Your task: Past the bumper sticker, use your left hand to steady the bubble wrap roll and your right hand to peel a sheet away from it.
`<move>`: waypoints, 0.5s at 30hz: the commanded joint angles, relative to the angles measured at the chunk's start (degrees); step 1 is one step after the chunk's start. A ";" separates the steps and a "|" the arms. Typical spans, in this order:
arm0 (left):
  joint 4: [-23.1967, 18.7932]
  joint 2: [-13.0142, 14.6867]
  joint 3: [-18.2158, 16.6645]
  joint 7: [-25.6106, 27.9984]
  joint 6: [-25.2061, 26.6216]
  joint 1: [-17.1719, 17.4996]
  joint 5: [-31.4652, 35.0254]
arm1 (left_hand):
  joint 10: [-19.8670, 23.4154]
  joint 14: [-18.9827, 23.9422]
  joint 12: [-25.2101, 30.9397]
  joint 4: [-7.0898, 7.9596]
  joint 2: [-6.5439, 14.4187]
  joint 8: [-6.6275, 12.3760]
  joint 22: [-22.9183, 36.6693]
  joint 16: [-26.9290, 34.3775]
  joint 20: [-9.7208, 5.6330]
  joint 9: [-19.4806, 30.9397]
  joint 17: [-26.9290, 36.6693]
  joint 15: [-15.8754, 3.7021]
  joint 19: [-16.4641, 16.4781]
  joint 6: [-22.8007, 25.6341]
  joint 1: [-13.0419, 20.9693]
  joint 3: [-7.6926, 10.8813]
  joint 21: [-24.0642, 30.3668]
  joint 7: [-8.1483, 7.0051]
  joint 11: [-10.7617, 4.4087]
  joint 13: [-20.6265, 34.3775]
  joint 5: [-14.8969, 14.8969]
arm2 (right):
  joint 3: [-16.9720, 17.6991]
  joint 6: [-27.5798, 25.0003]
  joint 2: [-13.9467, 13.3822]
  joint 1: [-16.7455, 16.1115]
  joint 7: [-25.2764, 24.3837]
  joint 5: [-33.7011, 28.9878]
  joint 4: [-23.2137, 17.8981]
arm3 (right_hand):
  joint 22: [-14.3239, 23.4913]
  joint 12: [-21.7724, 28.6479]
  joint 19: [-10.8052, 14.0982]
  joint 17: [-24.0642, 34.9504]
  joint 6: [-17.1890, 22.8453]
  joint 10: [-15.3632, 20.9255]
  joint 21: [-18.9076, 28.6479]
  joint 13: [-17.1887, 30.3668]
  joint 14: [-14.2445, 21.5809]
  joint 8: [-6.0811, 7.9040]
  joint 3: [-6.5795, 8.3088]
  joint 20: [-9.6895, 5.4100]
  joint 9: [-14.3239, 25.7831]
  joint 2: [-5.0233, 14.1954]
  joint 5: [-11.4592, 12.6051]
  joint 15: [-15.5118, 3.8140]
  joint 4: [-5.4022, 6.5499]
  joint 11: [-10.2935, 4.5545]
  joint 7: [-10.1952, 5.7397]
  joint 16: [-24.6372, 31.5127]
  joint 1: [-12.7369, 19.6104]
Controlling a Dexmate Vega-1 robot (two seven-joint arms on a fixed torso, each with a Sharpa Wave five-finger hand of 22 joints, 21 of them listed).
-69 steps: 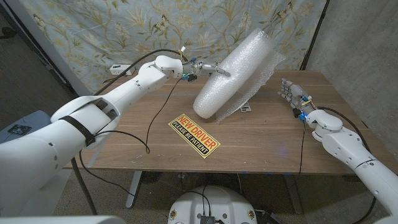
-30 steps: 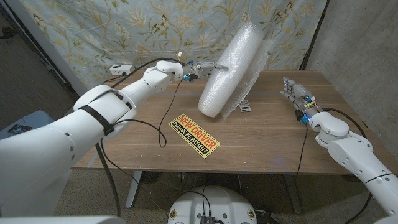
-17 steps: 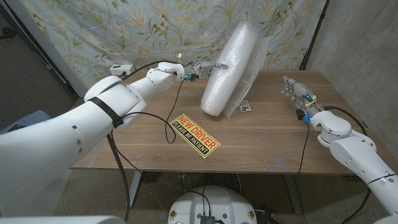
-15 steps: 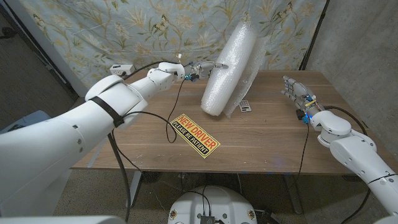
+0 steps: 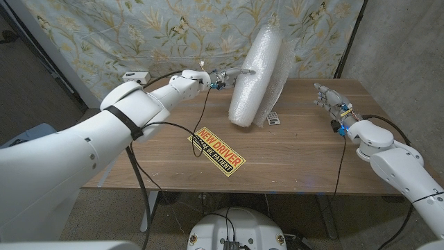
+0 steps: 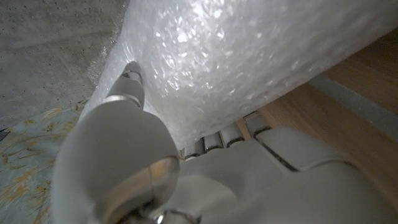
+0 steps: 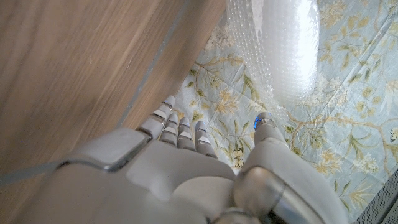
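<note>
A: Any text readable?
B: Sticker (image 5: 216, 149) reads "NEW DRIVER / PLEASE BE PATIENT", in red, black and yellow. It lies flat on the desk (image 5: 298, 153), on the robot's side of the roll (image 5: 255, 73). A small black-and-white tag (image 5: 273, 119) sits just beside the roll's base; can't read it.
A: Roll position?
B: Past the sticker, standing on its lower end and tilted, top leaning toward the floral backdrop (image 5: 104, 35). A loose sheet (image 5: 276, 94) hangs along its right side. The bubble texture shows close up in the left wrist view (image 6: 249, 56).
A: Left hand?
B: Left hand (image 5: 232, 73) is against the roll's left flank, about mid-height. Its fingers (image 6: 127, 87) press into the wrap, so it holds the roll.
A: Right hand?
B: Right hand (image 5: 331, 102) is well right of the roll, above the desk, fingers (image 7: 180, 127) spread and gripping nothing. The roll shows beyond them in the right wrist view (image 7: 280, 43).
A: Containers?
B: None visible. A white box (image 5: 134, 76) sits at the desk's far left edge, left of the roll.
</note>
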 commanded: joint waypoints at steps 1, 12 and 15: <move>-1.54 -0.90 -1.27 3.86 3.18 0.62 -0.24 | 0.73 0.45 0.31 0.21 2.61 1.88 0.06 0.41 0.07 3.77 0.30 0.12 0.13 1.80 1.90 0.33 0.39 0.16 -0.34 1.03 0.49 | 0.35 -2.04 -0.19 0.91 1.09 -1.00 -0.68 | 0.15 0.00 0.33 0.05 -0.19 -0.02 -0.06 0.19 0.13 -0.20 0.08 0.28 0.13 -0.58 0.07 0.71 -0.13 0.46 2.77 0.09 0.42; -1.54 -1.80 -4.15 4.54 4.05 1.60 -1.80 | 0.87 0.59 0.26 0.14 2.69 2.06 0.08 0.48 0.04 4.02 0.31 0.19 0.18 2.05 2.02 0.44 0.49 -0.04 -0.26 1.31 0.70 | 0.05 -3.86 -0.93 2.09 2.02 -1.65 -0.80 | 0.16 -0.01 0.36 0.05 -0.33 -0.07 -0.04 0.22 0.17 -0.18 0.13 0.33 0.13 -0.65 0.07 0.87 -0.13 0.48 2.80 0.09 0.72; -1.54 -1.74 -4.39 2.96 3.95 1.77 -2.10 | 0.84 0.64 0.22 0.14 2.67 2.12 0.08 0.48 0.04 4.08 0.30 0.24 0.22 2.18 2.01 0.45 0.53 0.03 -0.21 1.37 0.74 | -0.17 -4.05 -0.96 2.49 2.06 -1.88 -0.66 | 0.16 -0.02 0.36 0.06 -0.36 -0.10 -0.04 0.23 0.14 -0.17 0.15 0.32 0.12 -0.65 0.07 0.86 -0.13 0.43 2.83 0.07 0.83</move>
